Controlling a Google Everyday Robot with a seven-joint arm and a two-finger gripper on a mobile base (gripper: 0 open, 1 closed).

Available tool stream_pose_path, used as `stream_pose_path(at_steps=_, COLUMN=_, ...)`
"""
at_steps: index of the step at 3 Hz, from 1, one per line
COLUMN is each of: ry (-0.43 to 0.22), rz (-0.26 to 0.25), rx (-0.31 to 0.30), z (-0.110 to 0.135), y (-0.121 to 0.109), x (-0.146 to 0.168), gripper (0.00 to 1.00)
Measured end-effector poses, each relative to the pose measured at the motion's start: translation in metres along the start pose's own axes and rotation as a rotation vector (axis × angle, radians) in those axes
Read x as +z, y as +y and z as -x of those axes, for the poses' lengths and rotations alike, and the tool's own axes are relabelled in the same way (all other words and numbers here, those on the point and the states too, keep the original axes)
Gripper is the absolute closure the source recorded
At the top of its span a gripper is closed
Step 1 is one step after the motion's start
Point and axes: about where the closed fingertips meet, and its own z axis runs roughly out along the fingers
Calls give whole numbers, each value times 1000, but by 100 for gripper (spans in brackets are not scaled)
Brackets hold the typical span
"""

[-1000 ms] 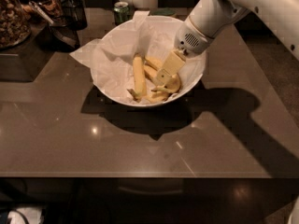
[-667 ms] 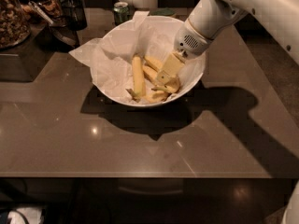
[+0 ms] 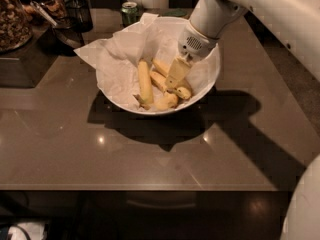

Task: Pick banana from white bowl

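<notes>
Over the right half of the white bowl (image 3: 212,81), the gripper (image 3: 177,73) points down among the fruit, at the end of the pale arm (image 3: 220,9) that enters from the upper right. The bowl stands on the brown table (image 3: 150,154) and is lined with crumpled paper (image 3: 117,59); a green can (image 3: 130,11) stands just behind it. At least four pieces of fruit lie on the paper, among them a straighter slim banana (image 3: 145,81) to the left, a stubby banana (image 3: 167,101) near the front rim, and the banana (image 3: 160,66) of the task. This last runs obliquely from upper left to lower right and passes beneath the gripper.

Step in hand, by judgement: securing the banana before the lift. For a sound grasp the gripper should straddle the thick middle of the body, across its width, and not the thin stem. The descent should stop short of pressing into the paper, which could bunch and be caught with the fruit. The neighbouring bananas lie touching or just beside the target, so a straight vertical lift is advisable to avoid dragging them.

Gripper state: its tip touches, or comes very near, the banana's body. Whether it is apart, together or clamped on the fruit cannot be told from this view. Nothing appears raised off the paper.
</notes>
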Motion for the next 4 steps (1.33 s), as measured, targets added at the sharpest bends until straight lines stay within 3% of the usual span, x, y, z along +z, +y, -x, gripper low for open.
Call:
stream_pose_path(at_steps=2, ry=230, rz=-156, rx=13, z=16, y=-2, x=15, gripper=100)
stream_pose_path(at_steps=3, ry=230, rz=-156, rx=13, z=16, y=-2, x=15, gripper=100)
stream_pose_path(at_steps=4, ry=174, rz=-120, rx=42, z=8, y=-9, x=16, gripper=100)
